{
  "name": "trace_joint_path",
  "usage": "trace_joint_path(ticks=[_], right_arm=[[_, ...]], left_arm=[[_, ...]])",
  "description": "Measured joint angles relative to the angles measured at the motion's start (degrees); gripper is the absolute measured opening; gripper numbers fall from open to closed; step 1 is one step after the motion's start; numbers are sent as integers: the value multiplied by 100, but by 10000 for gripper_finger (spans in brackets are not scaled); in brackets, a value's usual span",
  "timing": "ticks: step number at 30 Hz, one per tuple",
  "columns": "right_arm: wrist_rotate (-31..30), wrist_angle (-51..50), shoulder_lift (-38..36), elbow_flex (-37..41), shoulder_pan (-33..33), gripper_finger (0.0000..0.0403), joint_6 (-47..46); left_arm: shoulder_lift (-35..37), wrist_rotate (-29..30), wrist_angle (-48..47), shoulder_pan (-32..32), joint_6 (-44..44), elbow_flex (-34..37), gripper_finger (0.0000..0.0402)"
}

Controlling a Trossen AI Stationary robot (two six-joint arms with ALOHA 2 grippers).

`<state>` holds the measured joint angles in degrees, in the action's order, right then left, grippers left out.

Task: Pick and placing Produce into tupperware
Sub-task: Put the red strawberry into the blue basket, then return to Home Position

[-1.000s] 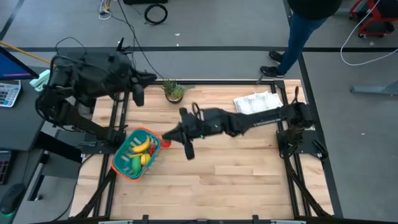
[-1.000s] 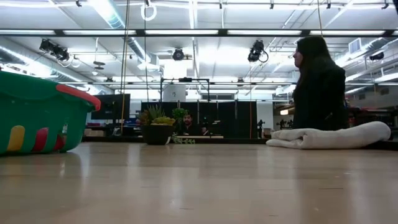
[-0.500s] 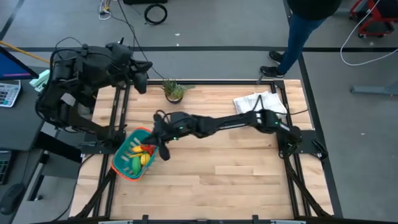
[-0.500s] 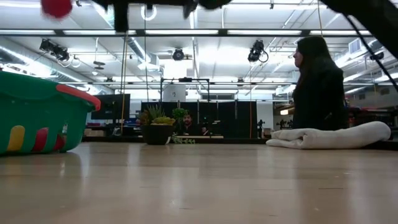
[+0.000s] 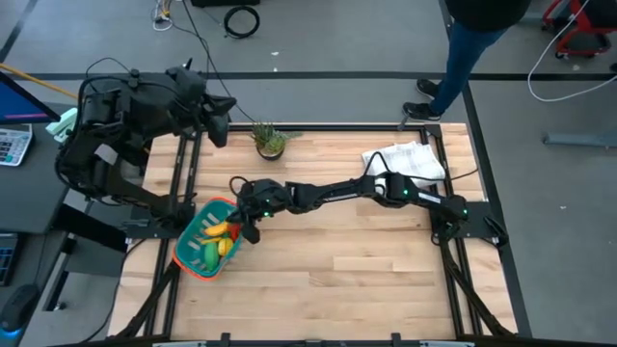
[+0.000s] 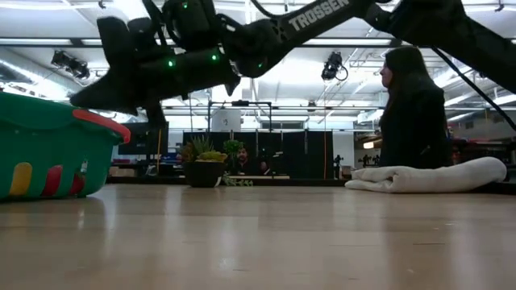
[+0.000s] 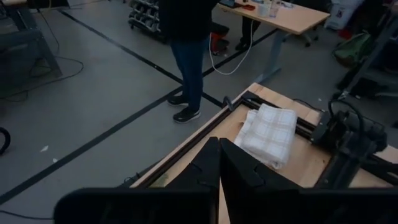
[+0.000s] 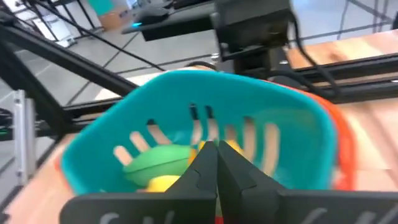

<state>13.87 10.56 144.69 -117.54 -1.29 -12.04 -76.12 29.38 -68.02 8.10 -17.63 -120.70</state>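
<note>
The teal basket with the orange rim [image 5: 204,246] stands near the table's left edge, also in the low view [image 6: 48,153]. It holds a yellow banana [image 5: 220,227], a green piece [image 5: 207,254] and other produce. In the right wrist view its slotted wall [image 8: 186,124] fills the picture, with a green piece [image 8: 155,169] inside. My right gripper [image 5: 243,229] [image 6: 81,101] [image 8: 216,165] reaches across the table over the basket's right rim, shut on a small red piece [image 5: 234,231]. My left gripper [image 5: 220,123] [image 7: 219,168] waits shut, raised over the far-left corner. My right gripper is shut on the small red piece at its fingertips. The fingers themselves hide the place of contact in the wrist view. They slant down from the table's right side, over the basket's right rim. The piece is lifted clear, above the produce in the basket.
A spiky potted plant [image 5: 271,140] [image 6: 203,157] stands near the far edge. A white checked folded cloth [image 5: 405,159] [image 6: 427,177] [image 7: 268,132] lies at the far-right corner. A person [image 5: 463,48] [image 6: 415,113] stands beyond the far edge. Bare wood fills the table's middle and near side.
My right arm has stretched toward the table's left edge and come down. It carried the red piece from beside the basket's right rim to over the basket. My left gripper has drawn back a little toward the far edge and then kept still.
</note>
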Motion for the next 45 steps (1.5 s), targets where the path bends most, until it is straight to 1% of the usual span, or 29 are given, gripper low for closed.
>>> trace_joint_path(ticks=[2,7,10,16,20,24,27,29,32,34,36,38,40,41,42,43,45], right_arm=[[-3,-52,1,0,-64,0,29],[-77,-546,8,0,-186,1,162],[-24,-600,8,0,-191,2,167],[-10,-574,8,0,-103,7,173],[104,-594,8,0,-78,26,160],[113,-588,8,0,-70,58,117],[130,-591,8,0,-64,83,-136],[216,-582,-6,0,-66,98,-585],[719,-643,-170,7,-74,114,-1453],[1142,-723,-434,9,-95,119,-1643],[1656,-967,-848,9,-133,121,-1512],[2079,-1503,-1456,9,-165,120,-1266],[2273,-2320,-2189,4,-175,119,-843],[2243,-2834,-2562,4,-168,119,-546],[2063,-3339,-2952,2,-142,119,-254],[1692,-3878,-3336,2,-99,119,11],[674,-4827,-4099,2,54,119,384]], left_arm=[[0,-3,-88,0,-82,0,13],[0,-1,-121,11,-122,0,21],[0,-1,-121,11,-122,0,22],[0,-1,-123,11,-125,0,11],[0,-1,-121,11,-125,2,9],[0,-1,-122,11,-125,2,17],[0,-1,-123,11,-127,2,22],[0,-1,-126,11,-127,2,22],[0,-1,-136,9,-114,2,16],[0,0,-136,9,-79,4,12],[1,0,-136,9,-55,4,10],[28,-1,-136,8,164,7,9],[72,-3,-132,2,451,9,11],[121,-5,-144,2,504,9,14],[164,-4,-176,2,502,11,17],[229,-5,-197,2,456,11,19],[401,-6,-274,1,256,11,23]])
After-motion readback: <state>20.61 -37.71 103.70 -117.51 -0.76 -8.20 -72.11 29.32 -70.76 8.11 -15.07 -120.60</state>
